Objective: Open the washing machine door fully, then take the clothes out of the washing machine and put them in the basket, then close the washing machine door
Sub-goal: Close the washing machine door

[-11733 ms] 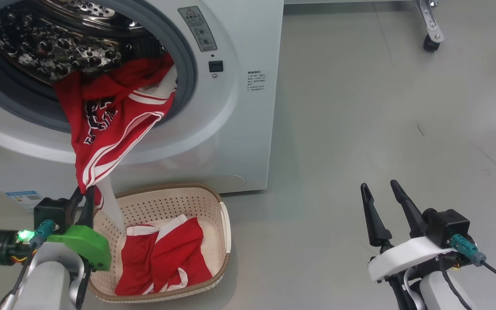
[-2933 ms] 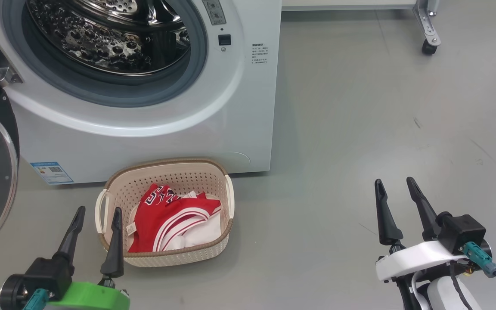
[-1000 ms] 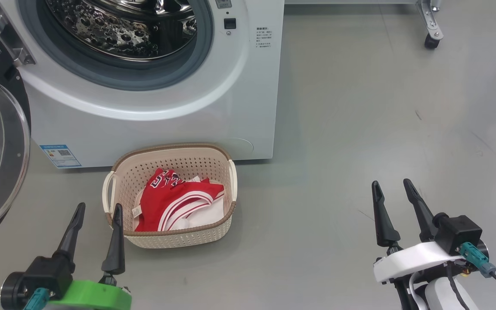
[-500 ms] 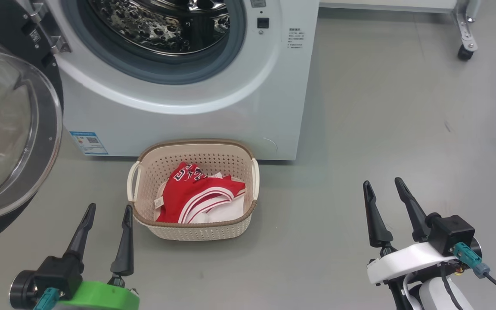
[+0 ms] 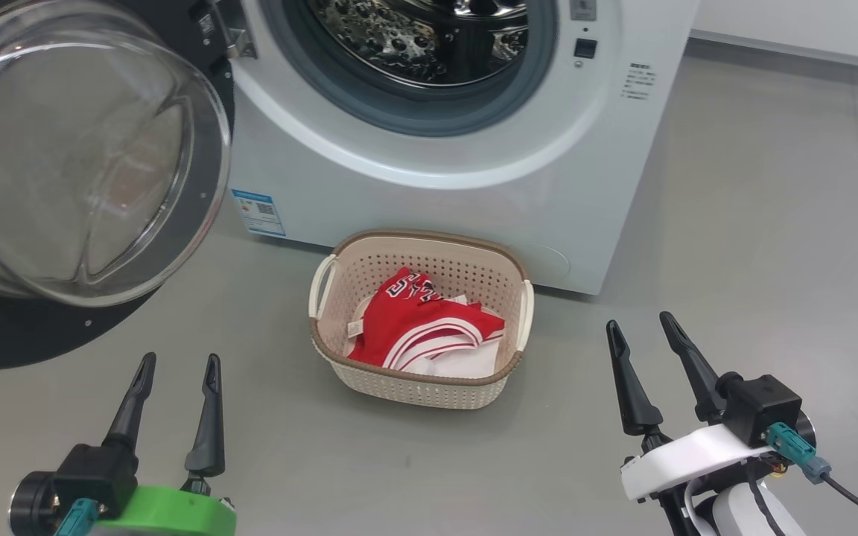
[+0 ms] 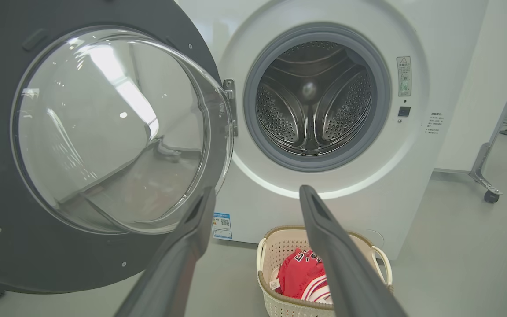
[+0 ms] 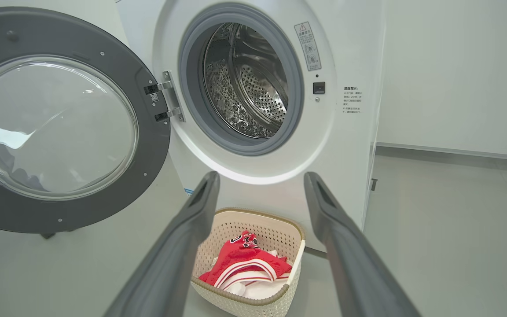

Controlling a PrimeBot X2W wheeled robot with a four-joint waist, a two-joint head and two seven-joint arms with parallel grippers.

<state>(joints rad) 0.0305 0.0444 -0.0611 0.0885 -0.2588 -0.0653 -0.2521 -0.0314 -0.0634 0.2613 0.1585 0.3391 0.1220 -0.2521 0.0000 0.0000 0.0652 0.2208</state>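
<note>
Basket [image 5: 414, 388] with clothes [image 5: 418, 327] between left tool [image 5: 179, 359], right tool [image 5: 638, 321], apart.

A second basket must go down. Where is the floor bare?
Bare floor lies right of the washing machine and the basket, beyond the right end effector. Another patch lies between the basket and the left end effector. Crowded: beside the open door, and the basket, holding clothes.

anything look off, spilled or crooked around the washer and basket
Nothing stands out. The clothes all lie inside the basket, which sits upright on the floor in front of the washing machine. None hang over its rim or from the drum, which looks empty. The washing machine door is swung wide open and shows no damage.
</note>
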